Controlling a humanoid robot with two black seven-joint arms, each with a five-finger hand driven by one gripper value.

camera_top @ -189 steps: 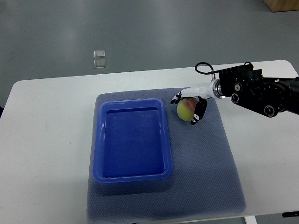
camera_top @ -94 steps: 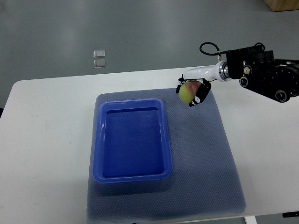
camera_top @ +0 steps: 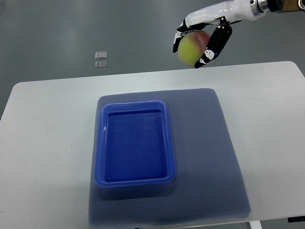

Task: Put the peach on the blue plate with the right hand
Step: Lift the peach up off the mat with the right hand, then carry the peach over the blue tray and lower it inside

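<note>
My right hand [camera_top: 198, 40] is shut on the peach [camera_top: 192, 48], a green-yellow fruit with a red blush. It holds the peach high in the air, at the top right of the top view, beyond the table's far edge. The blue plate [camera_top: 101, 143], a deep rectangular blue tray, sits empty on a grey-blue mat [camera_top: 209, 152] in the middle of the white table. The peach is up and to the right of the plate, well apart from it. My left arm is out of view.
The white table [camera_top: 43, 143] extends left and right of the mat. Two small clear squares [camera_top: 101, 59] lie on the grey floor beyond the table's far edge.
My right hand has lifted the peach off the mat beside the plate and carried it up and away, toward the top of the picture. Most of the arm has left the view.
</note>
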